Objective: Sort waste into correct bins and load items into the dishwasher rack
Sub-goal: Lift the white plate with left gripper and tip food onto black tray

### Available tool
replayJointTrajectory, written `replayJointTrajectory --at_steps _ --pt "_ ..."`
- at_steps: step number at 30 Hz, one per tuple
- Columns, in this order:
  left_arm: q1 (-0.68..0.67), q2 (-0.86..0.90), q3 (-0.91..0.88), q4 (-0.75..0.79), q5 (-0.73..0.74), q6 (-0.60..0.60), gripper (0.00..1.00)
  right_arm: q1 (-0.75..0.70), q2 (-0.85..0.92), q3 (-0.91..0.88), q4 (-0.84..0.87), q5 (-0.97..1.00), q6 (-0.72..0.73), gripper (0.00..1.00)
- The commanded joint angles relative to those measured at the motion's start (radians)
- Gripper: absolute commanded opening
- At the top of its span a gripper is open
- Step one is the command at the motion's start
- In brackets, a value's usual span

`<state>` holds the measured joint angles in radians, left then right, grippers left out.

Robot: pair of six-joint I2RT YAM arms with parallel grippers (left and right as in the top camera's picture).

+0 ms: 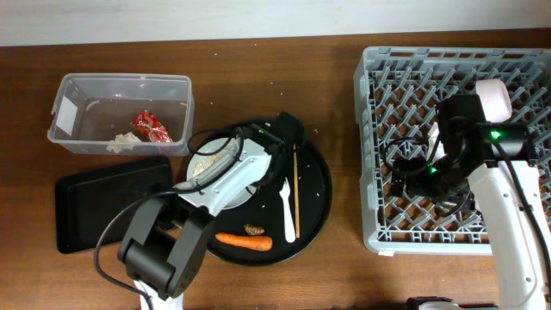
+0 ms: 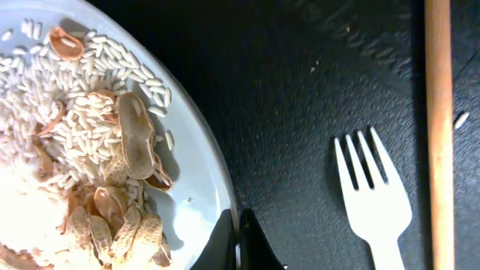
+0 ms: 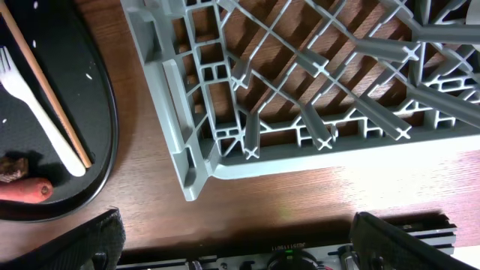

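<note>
now left claw (image 2: 240, 241) tight on smooth white plate (image 2: 196, 176) rim, right claw (image 3: 236, 241) apart near lattice rack (image 3: 300, 159)

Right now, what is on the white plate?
Rice and peanut shells lie on the plate. Overhead, the left arm covers most of the plate, and the wrist view cuts off its left part, so the rest is unseen.

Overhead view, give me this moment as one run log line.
left end effector: shut on plate rim | right end effector: open, over rack | fork, chopstick, carrot: on round tray
</note>
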<state>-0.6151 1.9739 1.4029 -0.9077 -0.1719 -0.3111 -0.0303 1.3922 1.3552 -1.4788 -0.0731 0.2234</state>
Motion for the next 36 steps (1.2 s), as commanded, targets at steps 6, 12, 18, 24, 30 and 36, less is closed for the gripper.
replayJointTrajectory --at_steps 6,12,18,24,30,36 --pt "0.0 0.011 0.17 -0.183 -0.041 -0.035 0.0 -0.005 -0.016 -0.002 0.008 0.006 -0.01 0.99" --pt "0.0 -0.021 0.173 -0.271 -0.081 -0.167 0.0 -0.005 -0.016 -0.002 0.014 0.007 -0.01 0.99" --pt "0.011 -0.194 0.173 -0.356 -0.128 -0.19 0.0 -0.005 -0.016 -0.002 0.014 0.032 -0.01 0.99" --pt "0.211 -0.23 0.172 -0.48 -0.119 -0.242 0.0 -0.005 -0.016 -0.002 0.01 0.032 -0.01 0.99" --pt "0.435 -0.254 0.142 -0.496 -0.029 -0.237 0.0 -0.005 -0.016 -0.002 0.01 0.032 -0.01 0.99" --pt "0.59 -0.303 0.047 -0.39 0.16 -0.079 0.0 -0.005 -0.016 -0.002 0.007 0.032 -0.01 0.99"
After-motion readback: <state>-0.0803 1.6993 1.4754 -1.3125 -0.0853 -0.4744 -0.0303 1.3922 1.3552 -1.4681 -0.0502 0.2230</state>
